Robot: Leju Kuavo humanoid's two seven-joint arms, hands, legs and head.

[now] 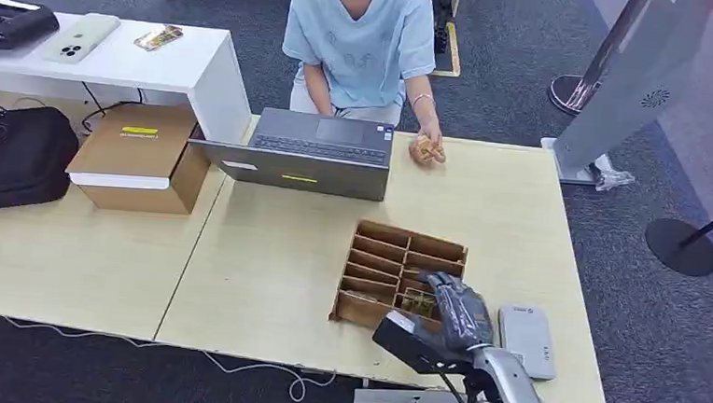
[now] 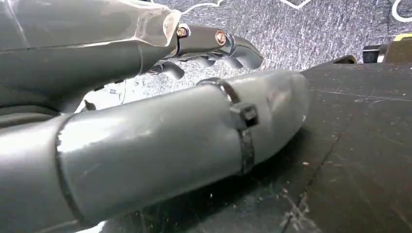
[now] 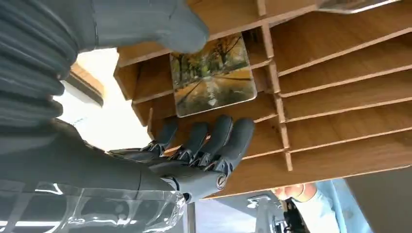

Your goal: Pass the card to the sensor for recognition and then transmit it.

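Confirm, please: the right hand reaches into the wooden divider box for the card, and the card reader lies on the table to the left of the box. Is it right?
Not quite. The right hand does reach into the wooden divider box at the card, but the head view shows the card reader lying to the right of the box, not the left.

No text legible, yellow label on cardboard box (image 1: 138, 154) too small to read, yellow sticker on laptop (image 1: 302, 151) unreadable
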